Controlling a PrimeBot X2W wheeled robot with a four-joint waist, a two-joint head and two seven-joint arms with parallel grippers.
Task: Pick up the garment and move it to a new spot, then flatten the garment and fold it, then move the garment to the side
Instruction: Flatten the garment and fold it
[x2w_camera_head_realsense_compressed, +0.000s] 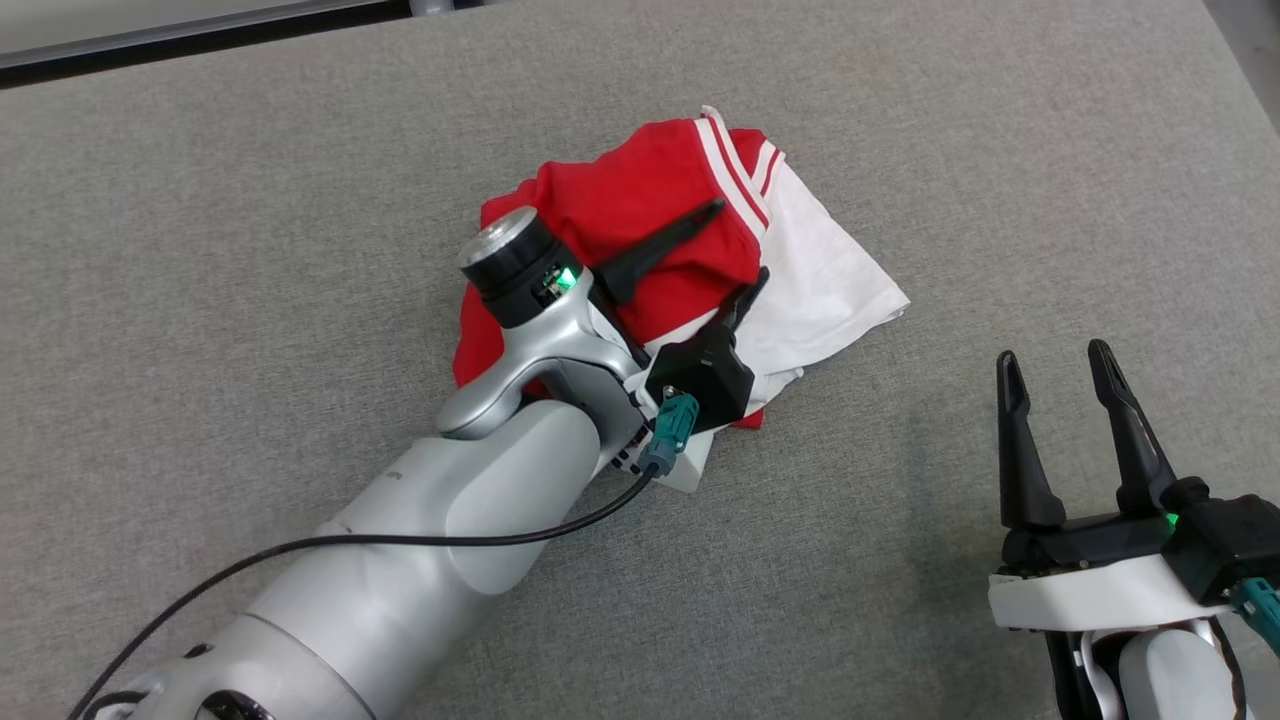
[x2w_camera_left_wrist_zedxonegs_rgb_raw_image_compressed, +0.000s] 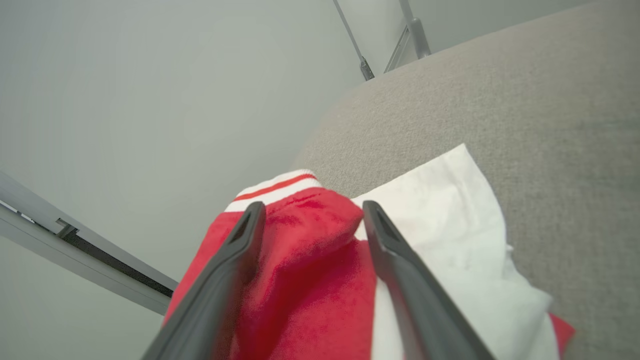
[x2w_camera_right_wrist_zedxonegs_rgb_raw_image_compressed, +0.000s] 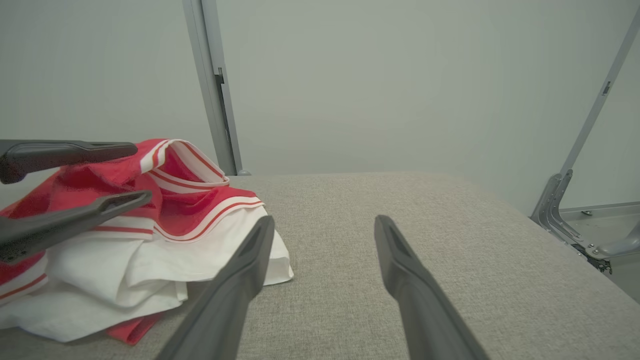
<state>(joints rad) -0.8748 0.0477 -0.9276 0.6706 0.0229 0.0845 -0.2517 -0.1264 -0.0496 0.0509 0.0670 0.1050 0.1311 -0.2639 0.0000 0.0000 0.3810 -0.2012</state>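
The garment, a crumpled heap of red cloth with white striped trim over white cloth, lies in the middle of the grey table. My left gripper hangs low over the heap, open, its two fingers on either side of a raised red fold; the white part lies to the right of them. In the right wrist view the left gripper shows side-on against the garment. My right gripper stands open near the front right, over bare table, a little way from the cloth.
The table's far edge runs along the top left of the head view. A black cable trails from my left wrist over the forearm. Metal frame posts stand beyond the table, and a bracket at its right.
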